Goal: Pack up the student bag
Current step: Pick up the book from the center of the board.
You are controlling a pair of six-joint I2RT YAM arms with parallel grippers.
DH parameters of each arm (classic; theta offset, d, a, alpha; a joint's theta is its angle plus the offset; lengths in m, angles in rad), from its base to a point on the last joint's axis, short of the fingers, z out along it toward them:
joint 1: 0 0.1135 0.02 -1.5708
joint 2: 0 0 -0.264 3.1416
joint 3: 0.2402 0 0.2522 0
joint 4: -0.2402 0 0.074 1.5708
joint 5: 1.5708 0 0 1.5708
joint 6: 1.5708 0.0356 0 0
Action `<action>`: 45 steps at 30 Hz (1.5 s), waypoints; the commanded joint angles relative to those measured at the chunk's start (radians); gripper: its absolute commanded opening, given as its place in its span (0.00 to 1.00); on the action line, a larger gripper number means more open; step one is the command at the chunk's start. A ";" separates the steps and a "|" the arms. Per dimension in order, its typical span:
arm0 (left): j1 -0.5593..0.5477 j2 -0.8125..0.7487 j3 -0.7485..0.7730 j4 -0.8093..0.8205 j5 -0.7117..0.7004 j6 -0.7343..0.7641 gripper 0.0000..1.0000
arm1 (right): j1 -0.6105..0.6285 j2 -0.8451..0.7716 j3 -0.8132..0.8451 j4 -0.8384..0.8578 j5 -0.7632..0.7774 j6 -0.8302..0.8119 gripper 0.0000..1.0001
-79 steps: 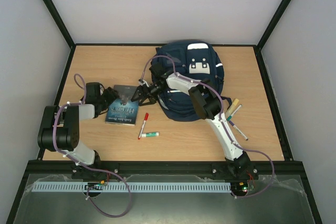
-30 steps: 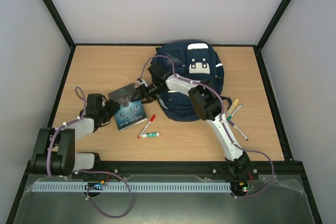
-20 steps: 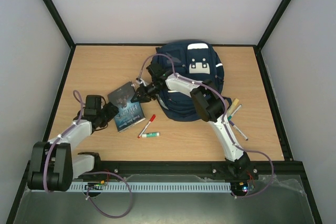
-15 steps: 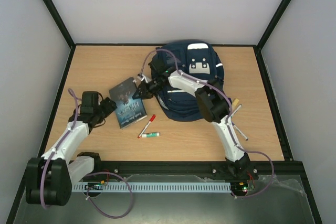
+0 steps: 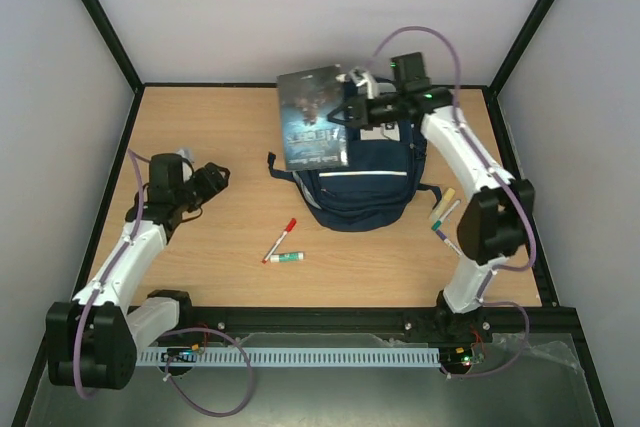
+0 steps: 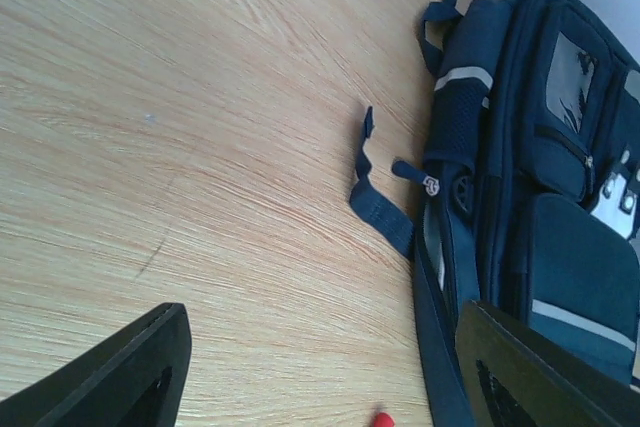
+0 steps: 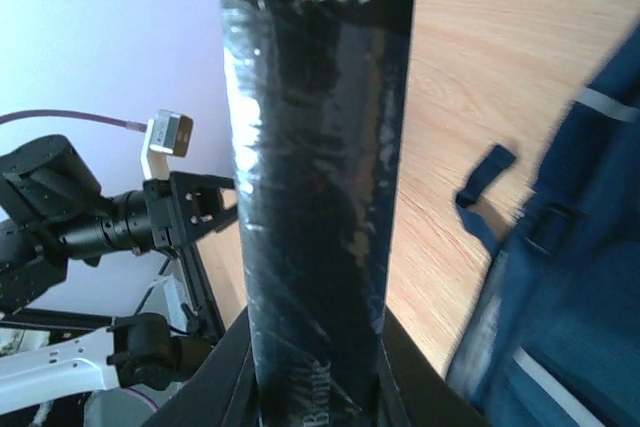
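Observation:
The student bag (image 5: 362,169) lies flat at the back middle of the table, navy with white patches; it also fills the right side of the left wrist view (image 6: 545,177). My right gripper (image 5: 352,110) is shut on a dark-covered book (image 5: 313,119) and holds it in the air over the bag's far left corner. In the right wrist view the book's spine (image 7: 315,147) stands between the fingers (image 7: 232,372), with the bag (image 7: 575,297) blurred below. My left gripper (image 5: 212,181) hangs open over bare wood left of the bag, its jaws (image 6: 320,387) wide apart with nothing between them.
A red-capped marker (image 5: 279,238) and a green-capped marker (image 5: 285,257) lie in front of the bag; the red cap (image 6: 381,419) peeks in at the left wrist view's bottom. Several pens (image 5: 446,209) lie by the bag's right side. A loose strap (image 6: 380,205) trails left of the bag.
The left gripper stayed in about the same spot, left of where the book lay. The right gripper closed on the book and lifted it from the table up over the bag.

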 commanded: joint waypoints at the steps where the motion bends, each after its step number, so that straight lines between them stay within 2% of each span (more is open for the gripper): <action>1: -0.004 0.035 0.054 0.046 0.058 0.034 0.75 | -0.144 -0.164 -0.134 -0.053 -0.140 -0.102 0.01; 4: -0.008 0.077 0.067 0.086 0.099 0.043 0.74 | -0.282 -0.258 -0.248 -0.085 -0.203 -0.160 0.01; 6: -0.024 0.098 0.072 0.137 0.141 0.050 0.74 | -0.347 -0.305 -0.298 -0.150 -0.255 -0.253 0.01; 10: -0.153 0.146 0.113 0.244 0.210 0.085 0.74 | -0.421 -0.399 -0.408 -0.275 -0.301 -0.424 0.01; 17: -0.443 0.260 0.222 0.390 0.286 0.142 0.77 | -0.439 -0.534 -0.578 -0.349 -0.318 -0.591 0.01; 21: -0.547 0.330 0.244 0.485 0.345 0.155 0.78 | -0.440 -0.540 -0.590 -0.463 -0.397 -0.731 0.01; 25: -0.627 0.381 0.256 0.554 0.374 0.173 0.79 | -0.439 -0.534 -0.600 -0.514 -0.468 -0.789 0.01; 31: -0.667 0.469 0.301 0.607 0.433 0.172 0.77 | -0.439 -0.530 -0.616 -0.534 -0.524 -0.839 0.01; 35: -0.667 0.487 0.322 0.654 0.469 0.167 0.72 | -0.439 -0.499 -0.613 -0.516 -0.528 -0.821 0.01; 40: -0.667 0.510 0.371 0.682 0.569 0.145 0.59 | -0.439 -0.445 -0.605 -0.522 -0.518 -0.823 0.03; 45: -0.659 0.522 0.385 0.766 0.627 0.059 0.44 | -0.439 -0.388 -0.587 -0.520 -0.523 -0.804 0.14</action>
